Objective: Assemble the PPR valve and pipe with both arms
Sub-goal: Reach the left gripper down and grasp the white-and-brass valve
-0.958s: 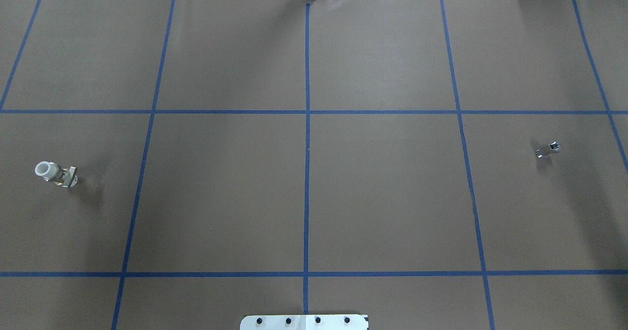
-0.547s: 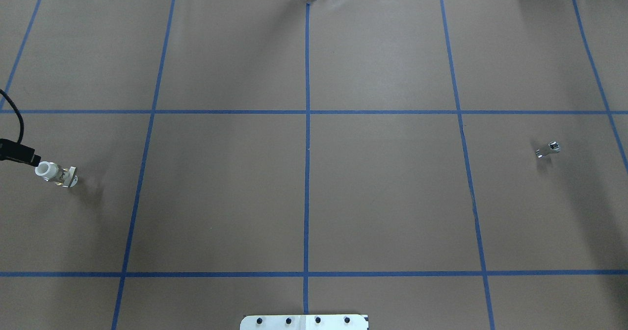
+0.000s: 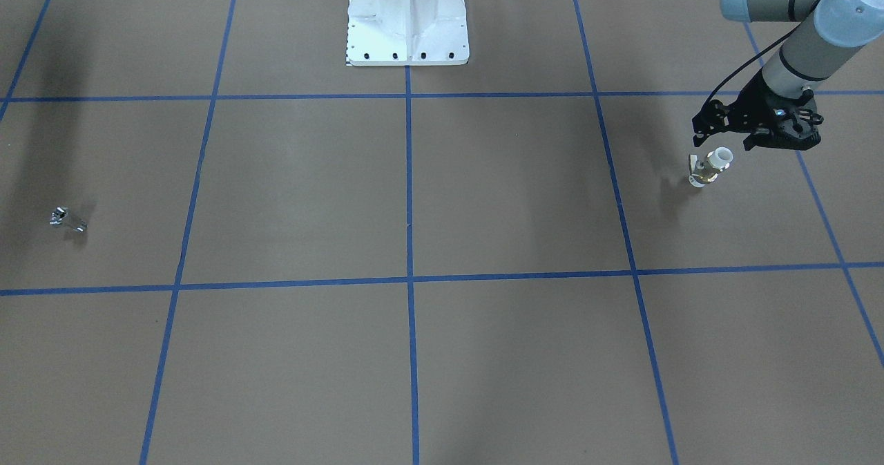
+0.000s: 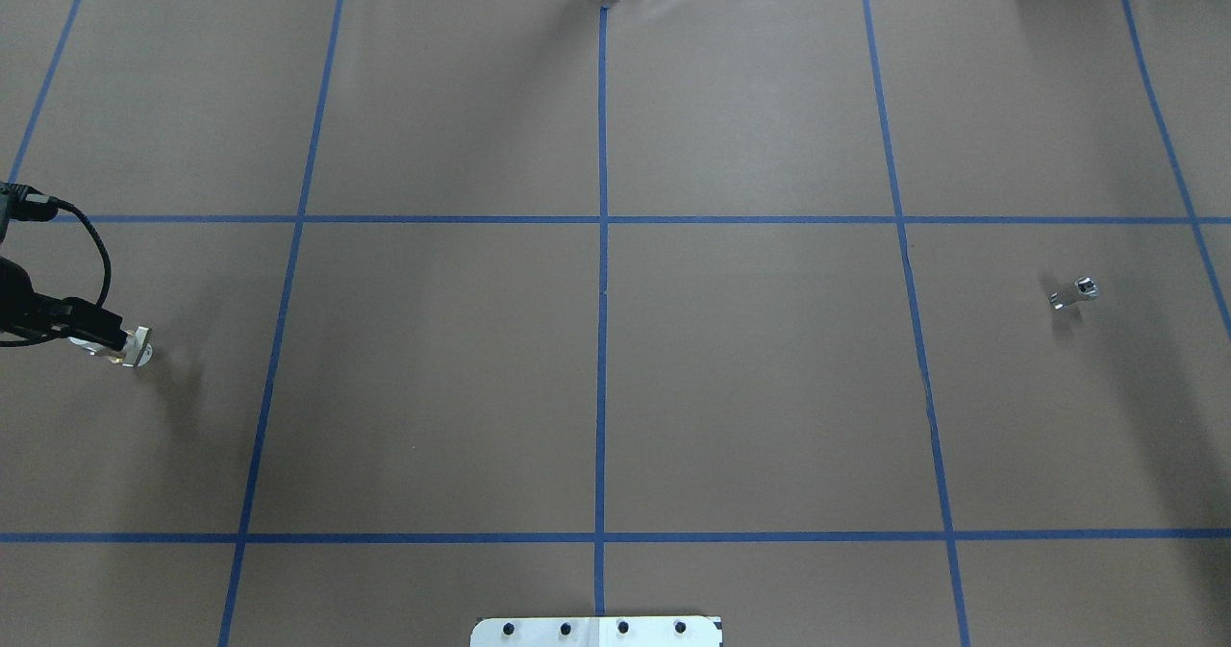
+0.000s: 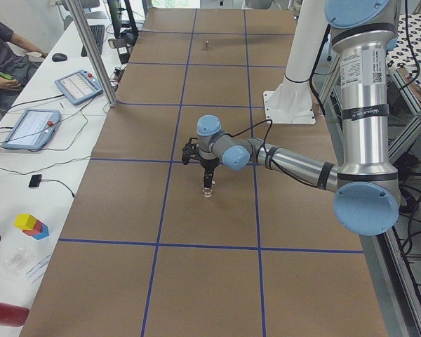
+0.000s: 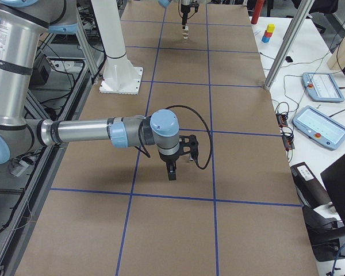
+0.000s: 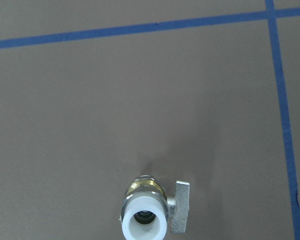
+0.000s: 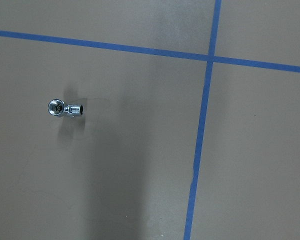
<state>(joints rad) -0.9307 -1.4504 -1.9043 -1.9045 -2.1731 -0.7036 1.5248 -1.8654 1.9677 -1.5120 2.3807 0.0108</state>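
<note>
- The left gripper (image 5: 208,175) hovers right over the PPR valve (image 3: 711,166), which stands on end on the table (image 4: 615,387), far out on the robot's left. The jaws are spread wide open.
- In the left wrist view the valve sits at the bottom edge, so I'd centre over it before dropping.
- I'd grab around the body and stay clear of the side handle. I'd also leave one white end free for the mating part.
- It looks tippy, so go down slow and square.
- The pipe (image 8: 65,108) lies well apart, far out on the right. The right gripper (image 6: 171,169) hangs above the table there, but I can't tell its jaw state.
</note>
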